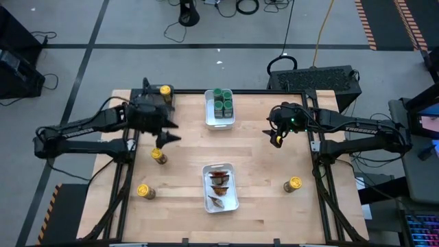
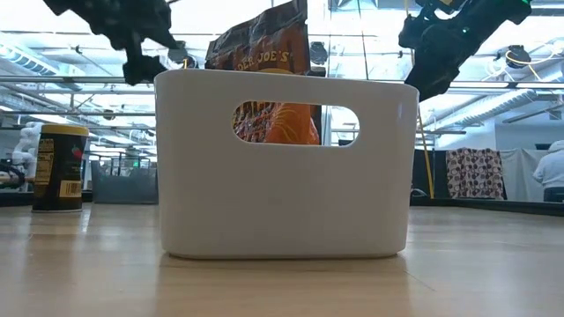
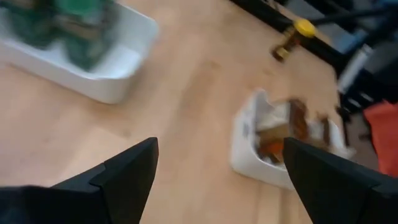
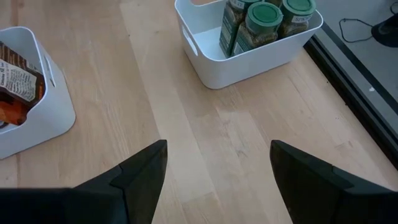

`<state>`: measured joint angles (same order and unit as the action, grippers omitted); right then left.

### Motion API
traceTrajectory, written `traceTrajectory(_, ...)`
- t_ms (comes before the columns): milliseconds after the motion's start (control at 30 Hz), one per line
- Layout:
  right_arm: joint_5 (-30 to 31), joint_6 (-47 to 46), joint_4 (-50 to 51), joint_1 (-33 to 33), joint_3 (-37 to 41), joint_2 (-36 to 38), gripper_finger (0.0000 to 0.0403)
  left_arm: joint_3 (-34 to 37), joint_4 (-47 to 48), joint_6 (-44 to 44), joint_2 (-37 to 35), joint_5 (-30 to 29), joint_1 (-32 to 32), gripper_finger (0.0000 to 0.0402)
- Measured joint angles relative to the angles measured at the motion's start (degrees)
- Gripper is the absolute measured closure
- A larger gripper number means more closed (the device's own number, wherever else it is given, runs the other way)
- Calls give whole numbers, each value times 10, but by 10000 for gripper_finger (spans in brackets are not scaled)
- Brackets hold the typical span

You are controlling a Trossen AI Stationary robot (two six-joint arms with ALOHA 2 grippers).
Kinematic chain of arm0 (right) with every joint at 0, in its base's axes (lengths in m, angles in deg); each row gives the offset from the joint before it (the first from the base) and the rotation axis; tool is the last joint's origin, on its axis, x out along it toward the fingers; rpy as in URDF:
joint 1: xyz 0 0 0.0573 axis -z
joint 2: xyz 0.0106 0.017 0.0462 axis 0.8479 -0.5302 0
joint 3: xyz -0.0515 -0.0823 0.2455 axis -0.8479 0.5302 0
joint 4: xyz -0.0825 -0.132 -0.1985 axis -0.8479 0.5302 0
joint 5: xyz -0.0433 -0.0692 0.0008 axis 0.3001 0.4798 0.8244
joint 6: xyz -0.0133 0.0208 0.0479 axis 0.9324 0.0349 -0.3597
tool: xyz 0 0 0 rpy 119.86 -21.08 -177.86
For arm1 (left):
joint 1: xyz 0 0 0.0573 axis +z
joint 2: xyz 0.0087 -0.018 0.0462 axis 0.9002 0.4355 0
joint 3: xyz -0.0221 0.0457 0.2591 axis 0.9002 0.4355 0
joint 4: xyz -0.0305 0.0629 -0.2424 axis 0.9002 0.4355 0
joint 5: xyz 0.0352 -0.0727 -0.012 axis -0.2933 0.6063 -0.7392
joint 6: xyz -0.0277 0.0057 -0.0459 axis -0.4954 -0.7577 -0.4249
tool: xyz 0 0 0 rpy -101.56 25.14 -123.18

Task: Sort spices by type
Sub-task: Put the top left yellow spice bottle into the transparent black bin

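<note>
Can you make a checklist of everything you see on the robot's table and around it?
Surface: wooden table, bare between the items.
Job's things: green-lidded jars in the far white bin; brown-orange packets in the near white bin; three yellow-lidded jars loose, a fourth in a dark grey bin at the far left corner.
Clutter: nothing seen.
Grippers: left gripper open above a yellow-lidded jar; right gripper open, empty.
Cables: black and yellow cables on the floor.
Surroundings: keyboard at right.
</note>
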<state>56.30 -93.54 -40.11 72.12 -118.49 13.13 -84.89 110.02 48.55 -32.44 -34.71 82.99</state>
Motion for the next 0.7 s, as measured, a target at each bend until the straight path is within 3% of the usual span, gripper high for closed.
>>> traceTrajectory(267,0,-2,-1,0,0,0,135,-1,11,-71,15,-47,-174,56)
traceTrajectory(367,0,-3,-1,0,0,0,135,-12,71,-103,18,-71,-222,56)
traceTrajectory(567,0,0,-2,0,0,0,135,-28,204,-139,18,-199,-277,56)
traceTrajectory(700,0,1,-11,0,0,0,135,-26,250,-114,21,-238,-286,56)
